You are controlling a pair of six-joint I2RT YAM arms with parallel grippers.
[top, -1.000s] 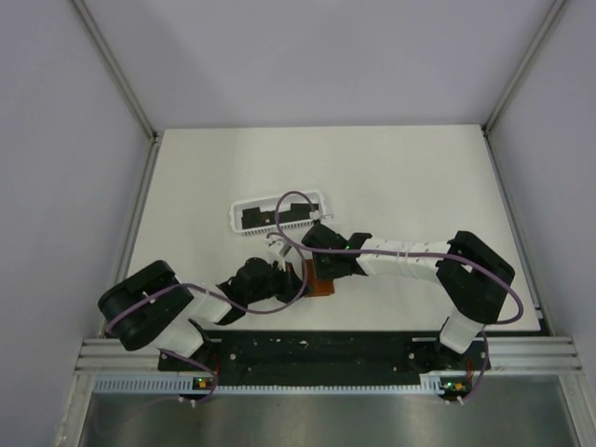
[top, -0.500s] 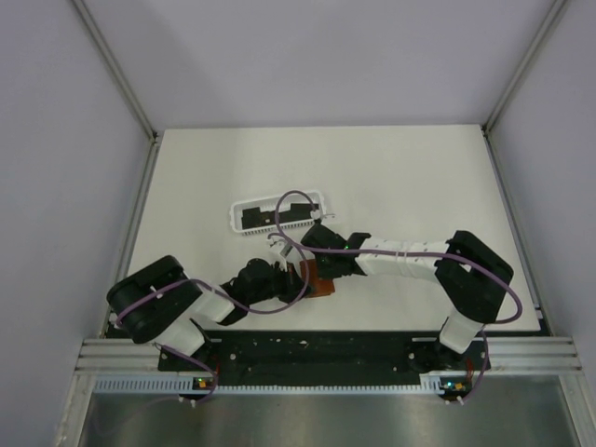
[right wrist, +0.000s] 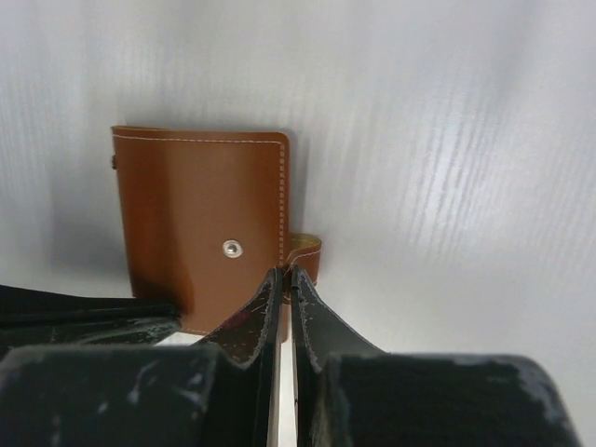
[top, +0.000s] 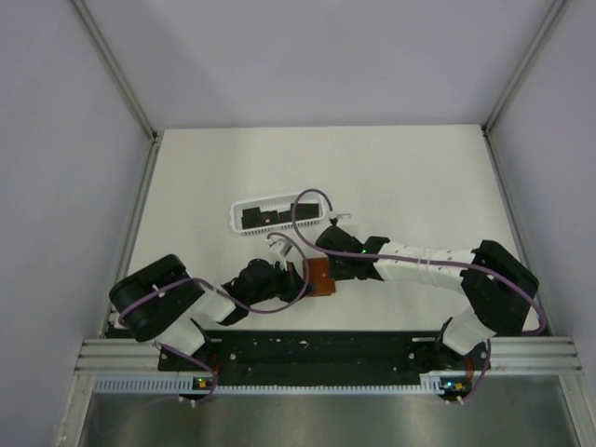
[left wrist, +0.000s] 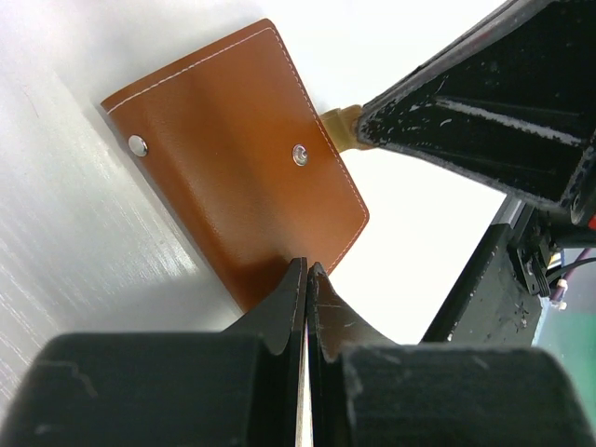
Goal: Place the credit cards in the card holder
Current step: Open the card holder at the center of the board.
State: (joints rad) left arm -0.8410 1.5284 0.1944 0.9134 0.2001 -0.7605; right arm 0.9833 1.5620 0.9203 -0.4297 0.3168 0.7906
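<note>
The card holder (top: 319, 277), a shut brown leather wallet with two snaps, lies flat between both grippers. In the left wrist view my left gripper (left wrist: 307, 271) is shut, its tips at the near edge of the card holder (left wrist: 233, 158). Whether leather is pinched between them does not show. My right gripper (right wrist: 284, 276) is shut on the clasp tab (right wrist: 305, 250), which sticks out of the right edge of the card holder (right wrist: 200, 214). Black credit cards (top: 253, 220) lie in a white basket behind the grippers.
The white slotted basket (top: 279, 198) (top: 312, 200) sits just beyond the grippers, left of centre. A purple cable loops over the right wrist. The black rail at the near table edge (top: 317, 346) lies close in front of the card holder.
My right gripper has shut on the clasp tab, and its arm has swung out to the right. The left gripper has stayed shut beside the card holder.
</note>
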